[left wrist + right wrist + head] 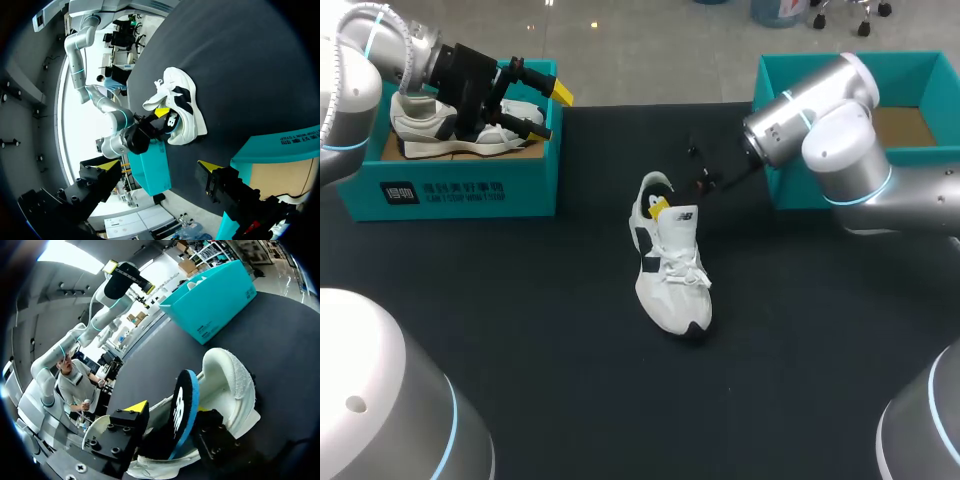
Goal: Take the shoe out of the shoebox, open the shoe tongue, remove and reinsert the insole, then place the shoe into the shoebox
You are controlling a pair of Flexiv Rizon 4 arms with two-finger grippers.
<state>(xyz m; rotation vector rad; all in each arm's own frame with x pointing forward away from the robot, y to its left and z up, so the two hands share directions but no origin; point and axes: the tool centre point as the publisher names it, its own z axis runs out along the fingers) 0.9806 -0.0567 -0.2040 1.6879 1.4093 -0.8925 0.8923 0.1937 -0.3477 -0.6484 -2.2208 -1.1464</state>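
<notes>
White shoe (pixel 672 265) sits mid-surface, toe near — light, soft upper, stiffer sole by the look of it. Right jaws stand part open around the insole (pixel 182 410) at the heel opening — likely thin and floppy, best held by its edge. Far left, left jaws hang open over the shoebox (pixel 470 185).

1. Head view: black right gripper (pixel 660 206) blends into the black table; only one yellow tip shows, at the shoe (pixel 672 275) mouth.
2. Right wrist: insole (pixel 182 412) hides the far fingertip; shoe toe lost under the gripper.
3. Left gripper (pixel 553 112) blocks part of the boxed shoe (pixel 420 125).
4. Right arm hides part of the right box (pixel 910 90).
</notes>
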